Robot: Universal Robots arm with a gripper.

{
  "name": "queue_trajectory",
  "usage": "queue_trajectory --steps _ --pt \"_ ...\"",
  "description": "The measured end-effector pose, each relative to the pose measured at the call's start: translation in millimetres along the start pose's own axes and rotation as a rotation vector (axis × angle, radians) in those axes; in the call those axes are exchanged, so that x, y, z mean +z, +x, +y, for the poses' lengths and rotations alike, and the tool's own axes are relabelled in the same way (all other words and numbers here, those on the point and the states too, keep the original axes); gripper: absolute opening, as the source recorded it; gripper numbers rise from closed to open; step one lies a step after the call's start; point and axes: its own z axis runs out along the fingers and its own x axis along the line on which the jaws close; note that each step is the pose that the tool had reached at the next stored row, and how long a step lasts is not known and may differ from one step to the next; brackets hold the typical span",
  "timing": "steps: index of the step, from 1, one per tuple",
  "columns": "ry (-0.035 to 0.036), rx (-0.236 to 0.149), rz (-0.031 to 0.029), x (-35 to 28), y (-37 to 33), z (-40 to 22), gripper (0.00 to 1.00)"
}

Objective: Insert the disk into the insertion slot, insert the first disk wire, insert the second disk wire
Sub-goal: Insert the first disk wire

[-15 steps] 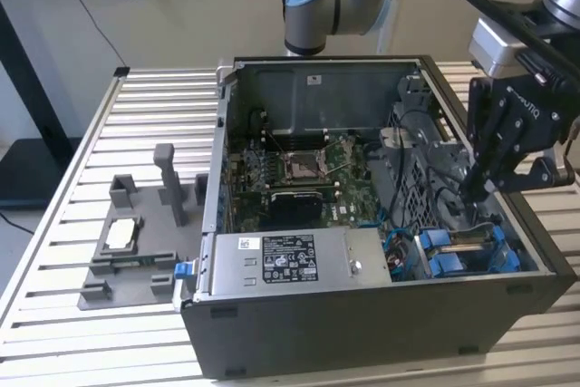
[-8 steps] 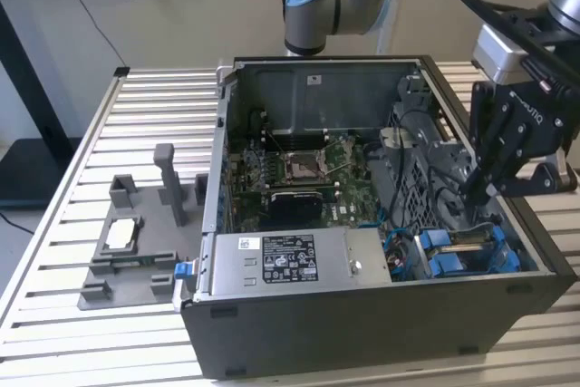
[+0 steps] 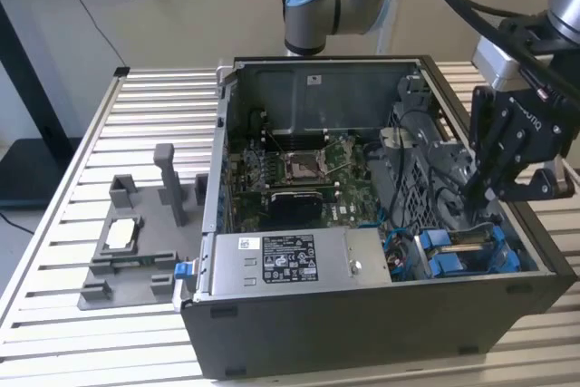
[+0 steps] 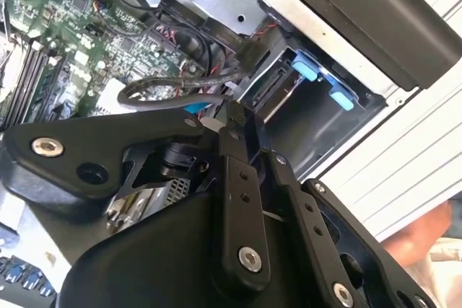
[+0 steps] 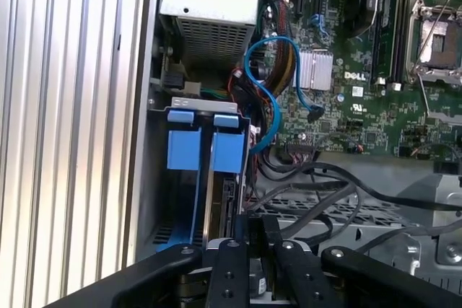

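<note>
The disk sits in the insertion slot (image 3: 507,265) at the case's corner on the exterior view's right, with its blue frame tabs (image 3: 444,256) sticking up. In the first wrist view the blue frame (image 5: 195,153) stands edge-on in the bay. My gripper (image 3: 476,192) reaches down into the case just behind the slot. Its fingers (image 4: 231,156) are pressed close together on the end of a grey disk wire (image 4: 159,91). In the first wrist view the gripper (image 5: 254,225) hangs beside the disk's inner end.
A silver power-supply box (image 3: 290,260) lies along the case's front, with the green motherboard (image 3: 299,169) behind it. A loose blue cable (image 5: 267,84) and grey cables (image 5: 310,200) crowd the bay. A grey fixture (image 3: 136,265) holds a small silver chip (image 3: 120,235). A person's hand (image 4: 426,243) is outside the case.
</note>
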Motion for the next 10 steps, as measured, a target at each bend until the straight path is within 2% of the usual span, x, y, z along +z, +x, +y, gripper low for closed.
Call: queue_trajectory --steps 10 --pt "0.0022 0.033 -0.0027 3.6 3.2 -2.3 0.19"
